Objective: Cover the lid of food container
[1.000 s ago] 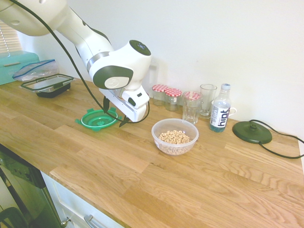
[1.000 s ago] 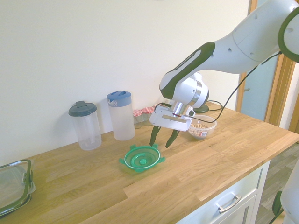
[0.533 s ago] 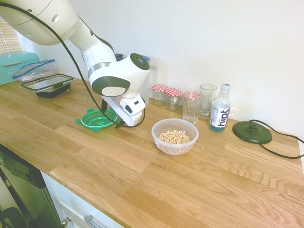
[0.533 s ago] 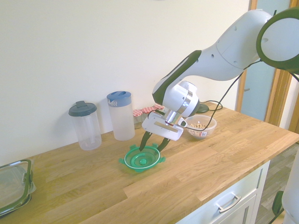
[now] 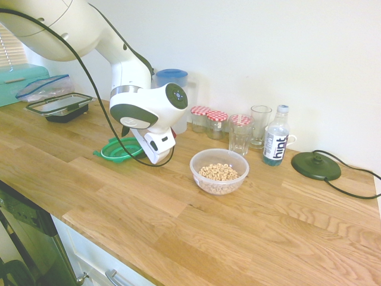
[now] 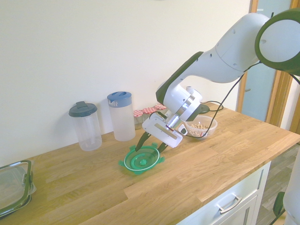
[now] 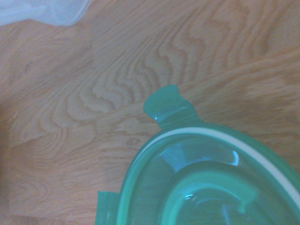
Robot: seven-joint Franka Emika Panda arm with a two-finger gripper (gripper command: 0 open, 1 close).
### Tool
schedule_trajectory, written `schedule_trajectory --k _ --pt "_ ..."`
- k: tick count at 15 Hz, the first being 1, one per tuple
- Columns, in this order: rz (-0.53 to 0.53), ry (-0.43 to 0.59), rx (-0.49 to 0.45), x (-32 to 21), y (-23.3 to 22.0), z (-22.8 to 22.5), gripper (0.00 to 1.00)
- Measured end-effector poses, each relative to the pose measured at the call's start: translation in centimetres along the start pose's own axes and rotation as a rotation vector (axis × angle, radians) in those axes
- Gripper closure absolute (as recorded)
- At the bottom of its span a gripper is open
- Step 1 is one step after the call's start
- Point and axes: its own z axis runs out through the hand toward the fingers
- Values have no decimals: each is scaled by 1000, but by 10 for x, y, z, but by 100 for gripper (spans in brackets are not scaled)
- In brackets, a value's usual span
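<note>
— Where's the lid point(image 6: 141, 160)?
— Flat on the tabletop point(image 6: 220, 154), between the jugs and the food container point(image 6: 200, 128).
— And the hand point(image 6: 151, 142)?
— Tilted down over the lid's far rim, fingers spread wide either side of it, gripping nothing.

I see the arm's head tilted down over the green lid point(image 5: 117, 149); its fingers seem hidden. The food container point(image 5: 219, 171) sits apart.
</note>
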Motion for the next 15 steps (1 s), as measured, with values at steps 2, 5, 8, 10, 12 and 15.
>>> schedule_trajectory --k 2,5,8,10,12,15 --pt "-3 -1 2 0 0 0 100" --pt "-4 -3 2 2 6 1 100" --pt "6 -7 15 5 15 1 100" --pt "8 -9 20 8 20 1 100" --pt "14 -9 22 10 25 1 100" --pt "26 -20 34 13 36 0 100"
